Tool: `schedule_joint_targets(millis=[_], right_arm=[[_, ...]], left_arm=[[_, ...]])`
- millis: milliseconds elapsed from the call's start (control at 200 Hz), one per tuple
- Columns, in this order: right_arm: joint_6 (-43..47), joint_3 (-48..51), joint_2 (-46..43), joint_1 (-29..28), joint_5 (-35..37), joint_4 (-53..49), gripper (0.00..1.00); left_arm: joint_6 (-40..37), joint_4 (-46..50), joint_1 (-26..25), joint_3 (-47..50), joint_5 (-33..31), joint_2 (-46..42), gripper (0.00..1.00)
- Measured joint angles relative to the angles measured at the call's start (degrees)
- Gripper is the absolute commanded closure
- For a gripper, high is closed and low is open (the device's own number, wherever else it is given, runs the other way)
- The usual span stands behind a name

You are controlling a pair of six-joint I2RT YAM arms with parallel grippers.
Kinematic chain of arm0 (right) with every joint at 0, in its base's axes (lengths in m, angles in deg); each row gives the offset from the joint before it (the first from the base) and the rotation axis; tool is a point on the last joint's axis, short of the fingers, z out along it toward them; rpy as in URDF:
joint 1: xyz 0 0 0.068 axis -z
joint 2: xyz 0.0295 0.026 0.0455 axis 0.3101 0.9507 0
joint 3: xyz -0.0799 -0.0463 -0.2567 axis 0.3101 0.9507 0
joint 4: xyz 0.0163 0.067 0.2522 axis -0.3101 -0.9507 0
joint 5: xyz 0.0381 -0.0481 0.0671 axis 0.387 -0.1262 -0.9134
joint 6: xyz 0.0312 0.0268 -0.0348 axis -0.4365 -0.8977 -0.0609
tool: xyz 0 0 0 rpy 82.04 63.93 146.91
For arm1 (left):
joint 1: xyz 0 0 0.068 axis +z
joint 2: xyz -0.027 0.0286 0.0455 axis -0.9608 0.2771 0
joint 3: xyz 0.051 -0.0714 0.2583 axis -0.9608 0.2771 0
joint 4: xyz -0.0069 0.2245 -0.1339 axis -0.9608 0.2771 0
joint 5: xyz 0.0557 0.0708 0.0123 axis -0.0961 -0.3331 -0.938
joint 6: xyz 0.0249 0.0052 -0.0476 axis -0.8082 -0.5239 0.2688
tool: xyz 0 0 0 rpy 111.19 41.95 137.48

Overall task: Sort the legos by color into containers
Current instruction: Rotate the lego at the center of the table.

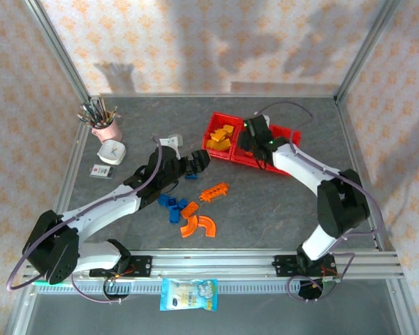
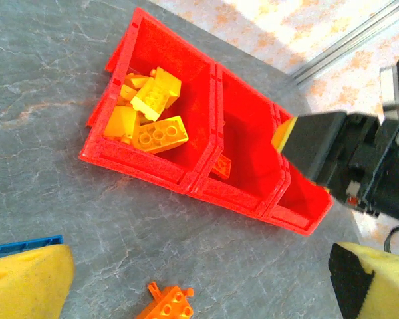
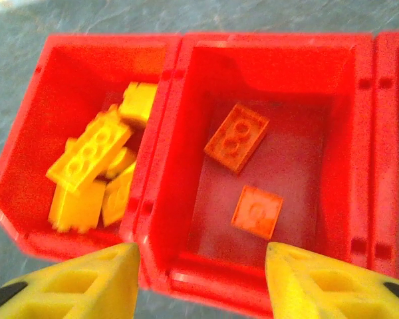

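- Sorting is under way. The red tray point(image 2: 193, 66) sits toward the far right of the table point(image 1: 265, 209), and its left compartment holds a heap of yellow bricks point(image 3: 93, 169).
- Two flat orange bricks point(image 3: 237, 137) lie on the floor of the middle compartment. The third compartment point(image 2: 299, 196) looks bare where its floor shows.
- The right gripper point(image 3: 201, 259) hovers over the middle compartment, fingers spread and carrying nothing.
- The left gripper point(image 2: 201, 266) hangs well above the table just in front of the tray, jaws wide and empty. A blue plate point(image 2: 23, 246) lies just beside one finger.
- Several pieces lie loose mid-table and are left to sort. They are the blue bricks point(image 1: 169, 202), a long orange brick point(image 1: 215, 191), a small orange brick point(image 1: 190, 208) and two curved orange arcs point(image 1: 188, 227).
- The job looks roughly half done: yellow appears finished, orange begun, blue not started.
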Motion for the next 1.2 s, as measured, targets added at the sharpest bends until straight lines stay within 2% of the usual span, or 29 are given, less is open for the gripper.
schedule_joint_targets(millis=[310,506,696,826,1201], right_arm=[[-7.78,9.27,-5.11,-11.45,0.42,-1.29,0.38],[-14.60,11.61,-5.20,-20.55,1.36,-1.57,0.32],[-20.83,13.46,-3.76,-27.08,1.92,-1.38,0.27],[-23.87,13.46,-1.16,-28.76,1.88,0.17,0.25],[-29.11,9.79,6.88,-28.76,3.32,3.80,0.19]], left_arm=[[0.07,1.79,0.00,5.99,-3.26,-6.78,0.01],[0.28,3.48,0.07,8.59,-5.55,-9.86,0.01],[0.28,5.05,0.11,10.10,-7.30,-12.66,0.01],[0.31,5.42,0.35,11.08,-8.11,-14.38,0.01],[0.28,6.47,1.20,11.69,-8.72,-16.35,0.01]])
